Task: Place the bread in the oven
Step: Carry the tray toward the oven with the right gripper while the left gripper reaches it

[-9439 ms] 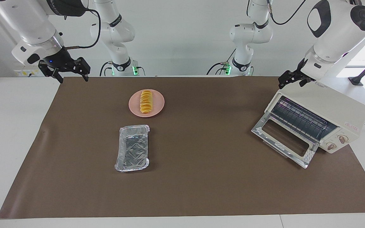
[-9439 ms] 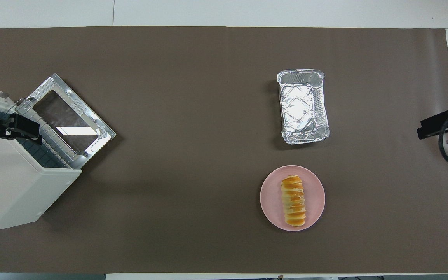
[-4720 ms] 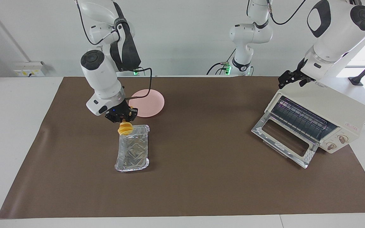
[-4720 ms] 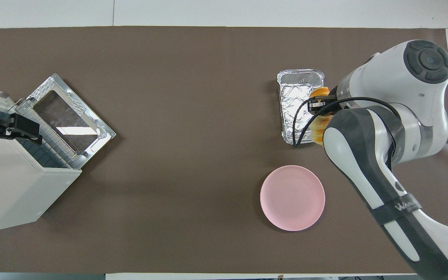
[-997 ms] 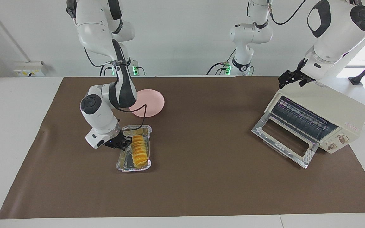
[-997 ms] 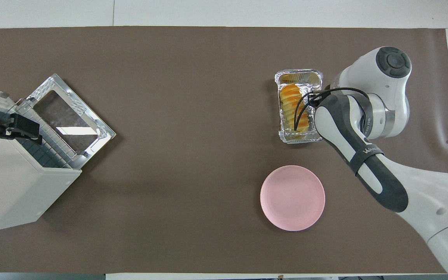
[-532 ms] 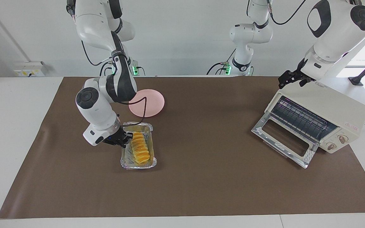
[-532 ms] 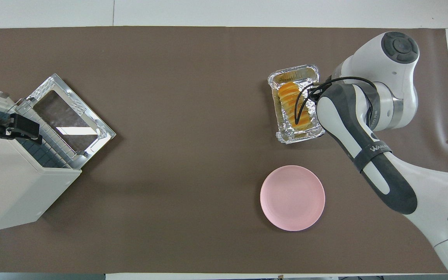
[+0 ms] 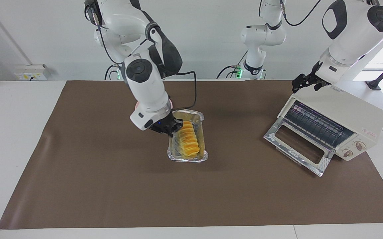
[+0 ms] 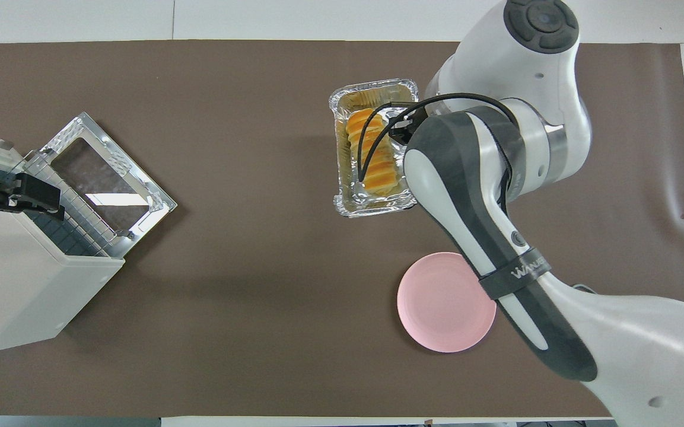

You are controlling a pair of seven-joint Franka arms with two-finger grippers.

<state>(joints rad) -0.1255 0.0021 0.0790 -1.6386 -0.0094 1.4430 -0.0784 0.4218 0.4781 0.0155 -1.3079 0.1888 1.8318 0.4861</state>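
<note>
The bread (image 9: 188,139) lies lengthwise in a foil tray (image 9: 202,153), and the tray is held up over the middle of the brown mat (image 9: 111,186) that covers the table (image 9: 12,132). The right pincer (image 9: 170,127) is clamped on the tray's long rim, on the side toward the right arm's end; in the overhead view the right arm covers most of that rim. A pink plate (image 10: 442,308) sits bare on the mat, nearer to the robots than the spot under the tray, and is mostly hidden by the right arm in the facing view. The oven (image 9: 354,116) stands at the left arm's end of the table, turned at an angle, with its glass door (image 9: 297,146) dropped open and the wire rack (image 9: 314,122) showing inside. The left pincer (image 9: 306,83) waits over the oven's top edge, its fingers apart and holding nothing.
</note>
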